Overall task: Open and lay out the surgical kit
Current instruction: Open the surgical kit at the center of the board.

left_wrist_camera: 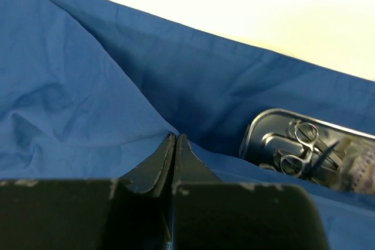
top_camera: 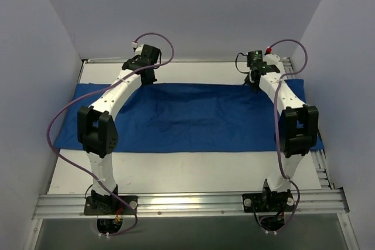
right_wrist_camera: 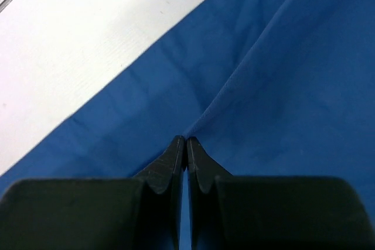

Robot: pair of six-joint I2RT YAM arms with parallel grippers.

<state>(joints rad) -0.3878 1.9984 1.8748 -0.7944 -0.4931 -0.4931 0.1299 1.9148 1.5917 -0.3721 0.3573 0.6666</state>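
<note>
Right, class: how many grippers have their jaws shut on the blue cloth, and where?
2. The left gripper pinches a fold of the blue cloth near its far edge, on the left, close to the steel tray; the right gripper pinches a fold near the far edge, on the right. Neither is hidden.

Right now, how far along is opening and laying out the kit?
Done: the cloth lies spread wide across the table. In hand: the left fingers and right fingers are each shut on a fold at its far edge. Left: the tray, holding the clamps, sits partly covered by cloth; nothing is set out yet.
</note>
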